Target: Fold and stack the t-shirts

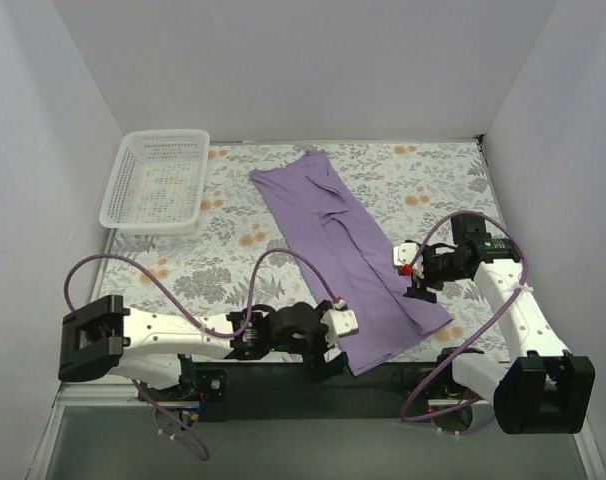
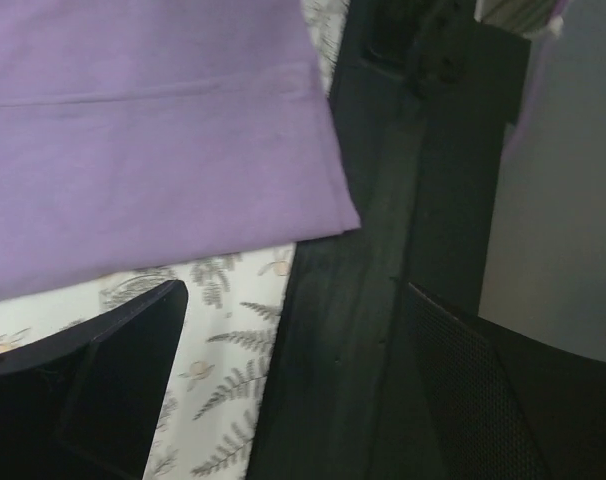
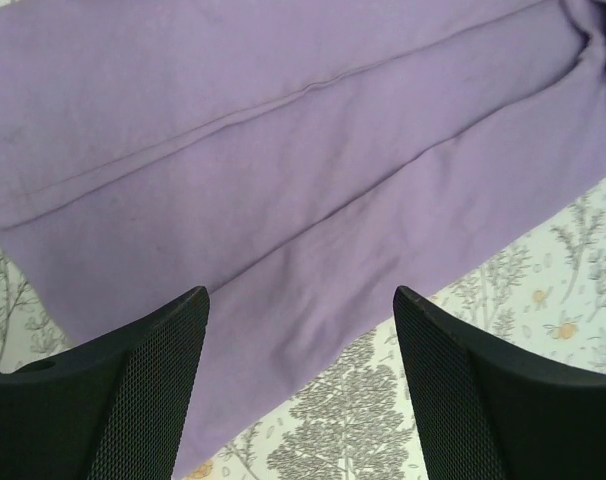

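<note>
The lavender t-shirt (image 1: 343, 245) lies folded into a long narrow strip, running diagonally from the back centre to the near right of the table. My left gripper (image 1: 331, 358) is open and empty at the strip's near end, by the table's front edge; in the left wrist view the shirt's hemmed corner (image 2: 313, 200) lies just beyond my open fingers (image 2: 123, 370). My right gripper (image 1: 417, 283) is open and empty above the strip's right edge; the right wrist view shows the shirt (image 3: 283, 170) under and beyond its open fingers (image 3: 133, 400).
A white plastic basket (image 1: 157, 178) stands at the back left. The floral table cover (image 1: 213, 250) spans the table. A black front rail (image 2: 383, 300) runs along the near edge. Grey walls close in the left, back and right sides.
</note>
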Action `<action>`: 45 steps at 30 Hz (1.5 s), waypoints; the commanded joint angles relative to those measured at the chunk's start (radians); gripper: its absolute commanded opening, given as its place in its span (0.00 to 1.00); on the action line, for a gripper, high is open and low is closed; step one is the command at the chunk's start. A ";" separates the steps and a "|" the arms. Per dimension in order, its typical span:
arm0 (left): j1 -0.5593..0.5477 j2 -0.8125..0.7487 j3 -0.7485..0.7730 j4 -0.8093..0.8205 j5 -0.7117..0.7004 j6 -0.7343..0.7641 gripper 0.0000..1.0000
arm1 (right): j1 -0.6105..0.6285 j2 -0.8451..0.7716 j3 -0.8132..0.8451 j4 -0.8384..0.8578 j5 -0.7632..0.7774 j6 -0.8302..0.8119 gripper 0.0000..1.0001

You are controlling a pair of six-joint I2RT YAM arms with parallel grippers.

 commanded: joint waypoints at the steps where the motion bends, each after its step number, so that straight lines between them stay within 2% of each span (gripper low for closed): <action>1: -0.112 0.074 0.033 0.050 -0.202 0.012 0.87 | -0.014 -0.031 -0.034 -0.101 0.029 -0.097 0.81; 5: -0.212 0.178 0.074 0.076 -0.358 -0.011 0.81 | -0.020 -0.042 -0.077 -0.096 0.026 -0.090 0.80; 11: -0.240 0.295 0.149 0.139 -0.503 0.003 0.75 | -0.043 -0.017 -0.098 -0.095 0.026 -0.082 0.78; 21: -0.269 0.416 0.183 0.222 -0.509 0.018 0.74 | -0.146 0.041 -0.063 -0.099 0.003 -0.091 0.77; 30: -0.297 0.491 0.219 0.233 -0.581 0.036 0.74 | -0.196 0.080 -0.056 -0.102 -0.011 -0.105 0.76; 34: -0.307 0.520 0.232 0.235 -0.618 0.047 0.70 | -0.210 0.093 -0.048 -0.105 -0.022 -0.108 0.76; 38: -0.326 0.565 0.269 0.201 -0.728 0.052 0.63 | -0.218 0.096 -0.042 -0.110 -0.026 -0.111 0.76; 45: -0.333 0.556 0.260 0.199 -0.701 0.040 0.64 | -0.228 0.104 -0.031 -0.116 -0.031 -0.116 0.76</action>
